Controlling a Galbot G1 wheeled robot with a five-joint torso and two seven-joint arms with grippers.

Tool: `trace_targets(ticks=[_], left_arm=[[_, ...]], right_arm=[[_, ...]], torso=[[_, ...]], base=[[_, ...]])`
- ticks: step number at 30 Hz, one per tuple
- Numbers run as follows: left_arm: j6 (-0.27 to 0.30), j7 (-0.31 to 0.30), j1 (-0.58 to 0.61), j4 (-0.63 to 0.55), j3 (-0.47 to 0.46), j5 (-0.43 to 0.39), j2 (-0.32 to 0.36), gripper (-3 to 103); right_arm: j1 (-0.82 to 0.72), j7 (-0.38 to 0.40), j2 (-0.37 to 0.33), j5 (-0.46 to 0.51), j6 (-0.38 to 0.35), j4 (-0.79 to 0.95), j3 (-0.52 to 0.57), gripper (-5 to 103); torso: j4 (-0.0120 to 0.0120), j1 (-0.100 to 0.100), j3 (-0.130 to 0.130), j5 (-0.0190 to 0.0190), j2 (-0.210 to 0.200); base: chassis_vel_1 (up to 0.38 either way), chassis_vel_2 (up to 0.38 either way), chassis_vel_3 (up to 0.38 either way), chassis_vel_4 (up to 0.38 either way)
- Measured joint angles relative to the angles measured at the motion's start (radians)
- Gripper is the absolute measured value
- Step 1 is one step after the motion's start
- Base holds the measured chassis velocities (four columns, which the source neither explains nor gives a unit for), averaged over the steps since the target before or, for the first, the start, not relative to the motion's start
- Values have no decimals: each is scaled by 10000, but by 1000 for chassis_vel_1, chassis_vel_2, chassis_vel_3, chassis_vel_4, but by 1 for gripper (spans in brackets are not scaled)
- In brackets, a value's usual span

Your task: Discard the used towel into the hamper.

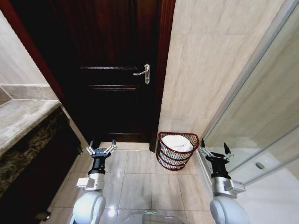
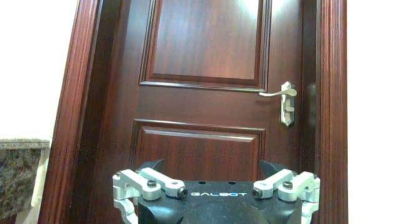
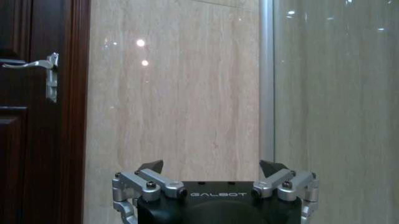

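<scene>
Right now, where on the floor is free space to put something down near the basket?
Bare tiles lie between the left gripper and the hamper, before the door. It is tight between the hamper and the right gripper by the glass panel.

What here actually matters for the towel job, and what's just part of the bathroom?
Part of the job:
- small dark reddish-brown wire hamper on the floor by the tiled wall
- white towel lying inside it
- left gripper and right gripper, both open and empty

Just bathroom:
- dark wooden door with silver handle
- stone countertop
- glass shower panel
</scene>
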Motion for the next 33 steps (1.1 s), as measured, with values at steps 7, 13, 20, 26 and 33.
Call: trace_targets(ticks=[7,13,20,26,33], left_arm=[[162,-13,47,-48,-98,-12,223,100],[162,-13,128,-51,-215,-240,575,100],[210,-17,221,-103,-744,-1057,1262,100],[522,-28,10,-309,-1263,-1436,1414,100],[896,4,-89,-599,-1285,-1562,1484,100]], right_arm=[[21,-243,-80,177,-199,5,-38,100],[-157,-452,-163,285,-253,87,-49,100],[-123,-396,-514,634,-576,231,73,100],[-25,-624,-721,835,-645,163,464,100],[-76,-731,-730,976,-741,247,520,100]], torso=[[0,143,187,1,331],[0,261,343,-1,605],[1,372,497,-1,870],[1,491,652,-1,1144],[0,644,849,0,1495]], base=[[0,0,0,0],[0,0,0,0],[0,0,0,0],[0,0,0,0],[0,0,0,0]])
